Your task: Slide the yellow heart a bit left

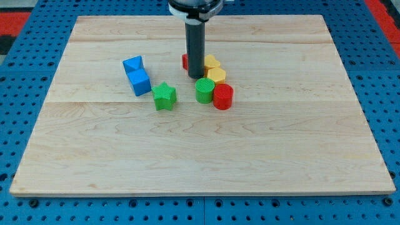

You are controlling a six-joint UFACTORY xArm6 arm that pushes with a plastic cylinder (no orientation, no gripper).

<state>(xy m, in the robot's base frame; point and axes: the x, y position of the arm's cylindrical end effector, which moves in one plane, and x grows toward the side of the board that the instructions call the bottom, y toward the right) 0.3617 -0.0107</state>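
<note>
Pale wooden surface (300,156) over blue pegboard, blocks clustered near the view's top.

No claw here, so nothing opens or grips: only a dark rod whose tip (196,76) sits just left of the yellow heart (215,75), seemingly touching. Another yellow block (212,61) lies in front of it; a red block (185,61) peeks out left of the rod. Ribbed green cylinder (204,90), red cylinder (223,97), green star (164,96), blue block (136,74).

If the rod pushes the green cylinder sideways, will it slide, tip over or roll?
The green cylinder stands on its flat end and looks squat, so it would probably slide, not tip or roll. The wooden board looks smooth, so friction seems low. It touches the red cylinder, which would likely move too if pushed rightward.
</note>
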